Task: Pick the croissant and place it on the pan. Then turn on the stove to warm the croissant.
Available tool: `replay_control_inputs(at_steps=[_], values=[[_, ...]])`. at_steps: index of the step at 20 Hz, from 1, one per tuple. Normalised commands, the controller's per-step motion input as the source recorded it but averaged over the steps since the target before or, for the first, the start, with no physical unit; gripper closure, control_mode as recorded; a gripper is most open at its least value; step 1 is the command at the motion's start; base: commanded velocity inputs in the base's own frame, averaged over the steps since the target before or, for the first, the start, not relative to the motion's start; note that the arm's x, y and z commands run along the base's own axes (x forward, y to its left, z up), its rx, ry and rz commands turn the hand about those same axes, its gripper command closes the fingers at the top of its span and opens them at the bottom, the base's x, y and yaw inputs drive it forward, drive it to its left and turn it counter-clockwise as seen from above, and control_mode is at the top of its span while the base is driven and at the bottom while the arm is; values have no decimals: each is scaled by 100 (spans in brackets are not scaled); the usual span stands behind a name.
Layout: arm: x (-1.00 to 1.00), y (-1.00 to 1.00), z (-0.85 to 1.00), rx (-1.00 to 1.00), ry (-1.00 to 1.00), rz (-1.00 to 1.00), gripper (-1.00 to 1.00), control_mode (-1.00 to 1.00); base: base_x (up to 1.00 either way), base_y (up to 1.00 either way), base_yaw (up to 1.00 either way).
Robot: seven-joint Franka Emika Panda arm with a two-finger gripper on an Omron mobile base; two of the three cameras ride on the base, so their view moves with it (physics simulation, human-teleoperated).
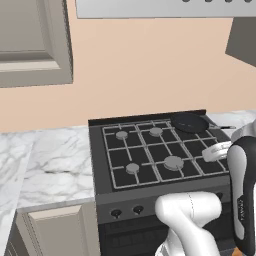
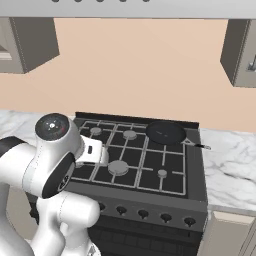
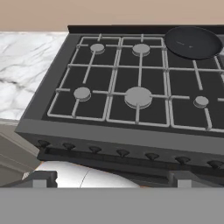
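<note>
Kitchen range, seen from my remote station: at far left the marble counter [image 1: 50, 160] runs bare up to the stove [image 1: 150, 150]. Its grey grates and grey burner caps sit square in front of me, and the row of front knobs [image 3: 122, 153] lines the near edge. The gripper [image 3: 111, 179] hangs back off the near side of the range, its two dark fingertips [image 3: 40, 176] spread wide and grasping nothing. At far right, the pan [image 1: 190, 121] rests on the far right burner with nothing in it, its thin handle pointing right over the edge of the right-hand counter [image 2: 230, 165]. Where the croissant lies I cannot tell from these angles. A sliver of orange at the bottom of the hand view, tucked under the robot's body, is too small to name. I judge the pastry will be light, soft and flaky, and easy to crush. I would take it across its thick middle with a gentle close, not by the brittle tips. The pan looks stiff and steady enough to receive it. In the left base view my own arm covers the near right corner of the stove and the knobs there. No knob markings are legible, so I cannot make out which knob feeds the pan's burner. The hood overhead is cut off at the top edge.
</note>
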Motion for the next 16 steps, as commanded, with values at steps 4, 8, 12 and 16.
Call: replay_control_inputs(at_steps=[4, 8, 12, 16], values=[[0, 0, 0, 0, 0, 0, -100, -100, 0, 0, 0], [0, 0, 0, 0, 0, 0, -100, -100, 0, 0, 0], [-6, -3, 0, 0, -5, 0, -100, -100, 0, 0, 0], [-16, -1, -3, 0, -2, 0, -100, -100, 0, 0, 0]])
